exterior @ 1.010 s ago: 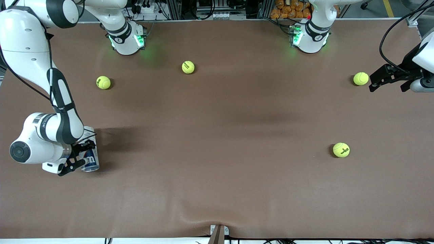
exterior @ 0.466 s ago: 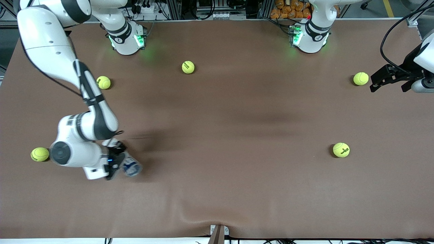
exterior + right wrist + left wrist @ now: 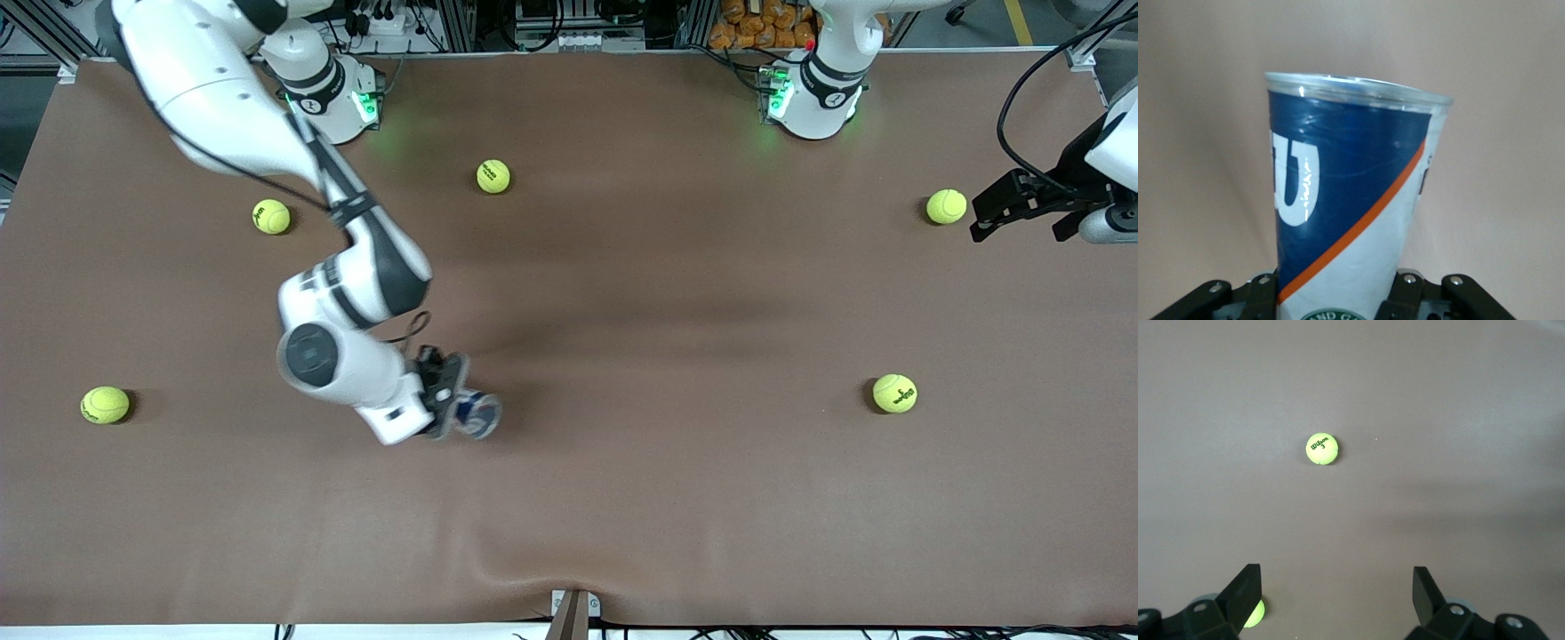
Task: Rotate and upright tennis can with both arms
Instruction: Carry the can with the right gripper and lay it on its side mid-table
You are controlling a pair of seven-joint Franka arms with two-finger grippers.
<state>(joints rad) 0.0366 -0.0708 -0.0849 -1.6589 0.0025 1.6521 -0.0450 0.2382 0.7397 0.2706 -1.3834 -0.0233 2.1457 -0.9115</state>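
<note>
Tennis can (image 3: 476,414) mostly hidden, seemingly claw-gripped (image 3: 452,400).

Five yellow-green tennis balls lie scattered across a brown table (image 3: 622,498). One ball (image 3: 493,176) sits near the robot bases, with another (image 3: 271,216) a little nearer the camera toward the right arm's end. A third (image 3: 105,404) rests close to that end's edge. Toward the left arm's end lie two more, one (image 3: 946,206) well apart from the other (image 3: 894,393) (black lettering shows on it). Orange packets (image 3: 756,27) are stacked past the table's top edge.
</note>
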